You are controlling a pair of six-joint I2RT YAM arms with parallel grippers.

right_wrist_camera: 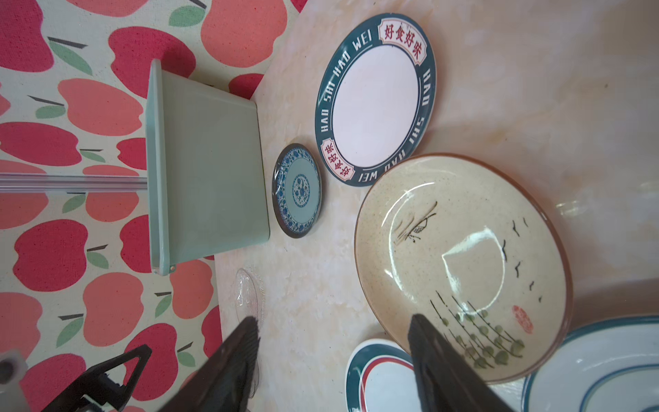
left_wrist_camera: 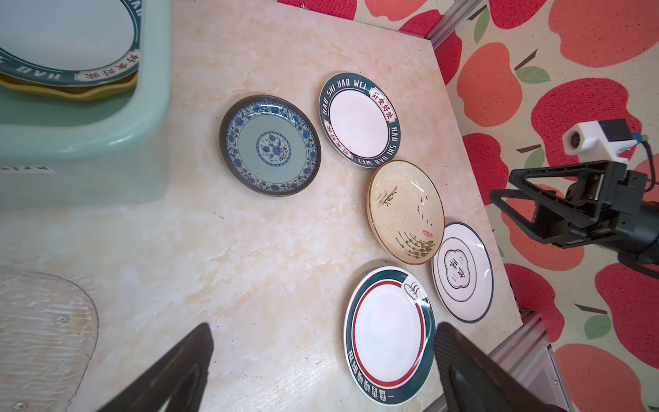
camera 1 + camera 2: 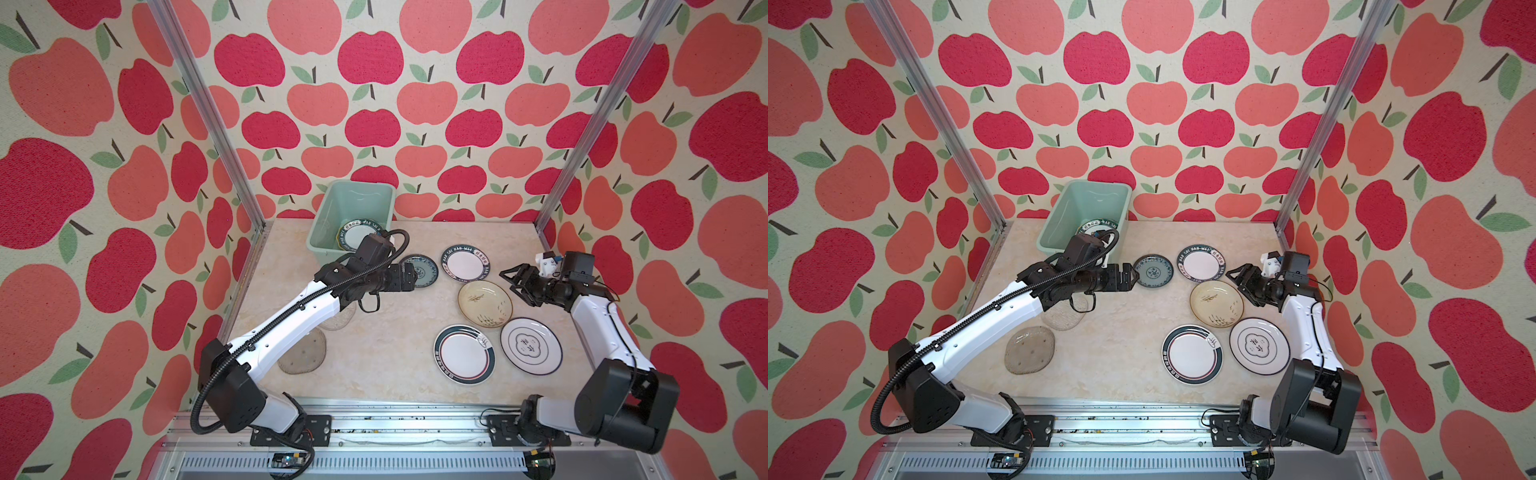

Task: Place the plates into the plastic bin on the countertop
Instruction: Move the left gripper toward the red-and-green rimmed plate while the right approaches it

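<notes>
**Entry: plates to bin. Step in hand, as I judge it: pickup from the desk (image 3: 374, 328).**

- Left fingers (image 2: 463, 367): spread wide, empty, just left of the small blue-patterned plate (image 3: 1153, 271), which I take as the next pick.
- Method: I come in low, pinch the raised rim on its left edge and lift it level. I then clear the bin's near wall and lay it on the stack.
- Right fingers (image 1: 442, 360): apart, empty, just beside the far right edge of the cream brush-marked plate (image 3: 485, 306). I would hold this arm back so the two do not cross.
- Plastic bin (image 3: 332, 203): one, far side, left of centre, against the back wall.
- Plates in bin: two. The binned lettered plate (image 3: 358, 235) lies atop a yellow plate (image 2: 89, 93).
- Plates on desk: seven.
  - Blue-patterned: one.
  - Desk lettered plate (image 3: 465, 262): one.
  - Cream: one.
  - Red-and-green banded plate (image 3: 464, 353): one.
  - Blue-lined white plate (image 3: 531, 345): one.
  - Clear glass: two, at near left, the near glass plate (image 3: 1030, 350) and the far glass plate (image 3: 1061, 320).
- Total: nine.
</notes>
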